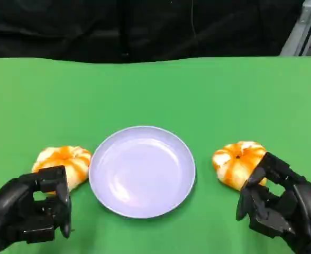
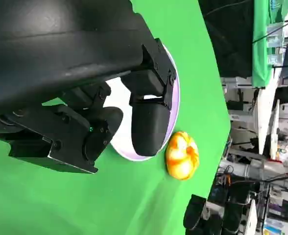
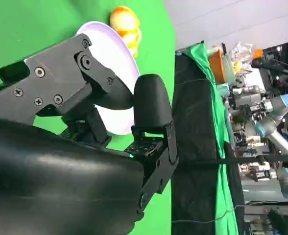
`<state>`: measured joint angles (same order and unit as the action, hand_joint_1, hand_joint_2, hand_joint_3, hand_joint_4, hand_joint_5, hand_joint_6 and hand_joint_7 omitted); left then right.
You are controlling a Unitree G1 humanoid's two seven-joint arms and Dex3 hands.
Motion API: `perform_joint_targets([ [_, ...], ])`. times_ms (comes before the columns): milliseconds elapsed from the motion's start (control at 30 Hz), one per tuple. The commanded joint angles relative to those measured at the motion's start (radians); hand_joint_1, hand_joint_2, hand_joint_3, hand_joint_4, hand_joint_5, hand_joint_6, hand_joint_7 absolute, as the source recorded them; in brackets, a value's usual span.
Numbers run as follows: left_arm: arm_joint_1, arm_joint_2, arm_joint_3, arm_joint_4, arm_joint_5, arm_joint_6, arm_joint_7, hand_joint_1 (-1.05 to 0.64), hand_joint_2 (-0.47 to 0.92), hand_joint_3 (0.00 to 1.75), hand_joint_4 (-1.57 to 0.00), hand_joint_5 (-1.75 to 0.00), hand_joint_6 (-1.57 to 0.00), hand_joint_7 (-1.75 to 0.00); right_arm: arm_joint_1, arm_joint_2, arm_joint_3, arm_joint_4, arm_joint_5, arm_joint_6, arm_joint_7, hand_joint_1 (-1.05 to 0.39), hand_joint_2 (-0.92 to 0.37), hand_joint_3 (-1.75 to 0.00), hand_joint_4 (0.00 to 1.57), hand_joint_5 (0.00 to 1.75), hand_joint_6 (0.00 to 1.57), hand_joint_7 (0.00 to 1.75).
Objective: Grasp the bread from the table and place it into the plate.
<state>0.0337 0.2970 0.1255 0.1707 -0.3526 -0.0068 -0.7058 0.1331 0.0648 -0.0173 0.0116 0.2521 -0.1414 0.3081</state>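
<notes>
From my head cam, the lavender plate [image 1: 142,170] sits dead centre on the green table [image 1: 155,90], with one orange-glazed bread roll [image 1: 63,162] at its 9 o'clock and a second bread roll [image 1: 237,162] at its 3 o'clock, both just beside the rim and lying on the cloth, so nothing is in the plate. My left hand [image 1: 31,211] is down at 7 o'clock from the plate, right in front of the left roll; the fingers are curled loosely and I see nothing in them, though I can't tell if a fingertip touches the roll. My right hand [image 1: 282,206] is at 4 o'clock from the plate, fingers nearly closed and held above the table at the near side of the right roll, not clamped on it. Over on the left wrist cam, my left hand [image 2: 109,112] takes up most of the shot, its fingers [image 2: 149,122] loosely curled with the plate [image 2: 172,105] behind them, and the far roll [image 2: 182,154] lies on the green just past the plate's rim, with my other hand [image 2: 195,211] near it. The right wrist cam has my right hand [image 3: 105,122], fingers [image 3: 151,105] nearly closed and holding nothing, the plate [image 3: 112,49] beyond them and the other roll [image 3: 125,23] at its far edge.
</notes>
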Motion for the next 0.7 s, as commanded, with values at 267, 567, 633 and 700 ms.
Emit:
perform_joint_targets([
  [267,0.001,0.021,0.005,-0.011,0.011,-0.008,0.002,0.15,0.73,1.12,-0.82,-1.75,-0.7,-1.75,0.004,-0.011,0.003,-0.013,0.001,-0.003,-0.005,-0.12,-0.59,-1.13,0.84,1.75,0.63,1.71],
  [567,0.001,0.019,0.006,-0.013,0.009,-0.003,0.005,0.16,0.73,1.12,-0.83,-1.75,-0.71,-1.75,0.004,-0.012,0.003,-0.018,0.002,0.005,-0.008,-0.12,-0.59,-1.13,0.84,1.75,0.63,1.72],
  [633,0.005,0.012,0.008,-0.018,0.022,-0.013,0.029,0.15,0.72,1.1,-0.77,-1.75,-0.67,-1.69,0.002,-0.012,0.001,-0.012,0.006,0.0,-0.003,-0.12,-0.59,-1.13,0.84,1.75,0.63,1.71],
  [700,0.007,0.009,0.008,-0.021,0.028,-0.018,0.04,0.14,0.71,1.09,-0.74,-1.75,-0.65,-1.66,0.001,-0.012,0.0,-0.01,0.007,-0.001,-0.001,-0.12,-0.59,-1.14,0.85,1.75,0.63,1.71],
])
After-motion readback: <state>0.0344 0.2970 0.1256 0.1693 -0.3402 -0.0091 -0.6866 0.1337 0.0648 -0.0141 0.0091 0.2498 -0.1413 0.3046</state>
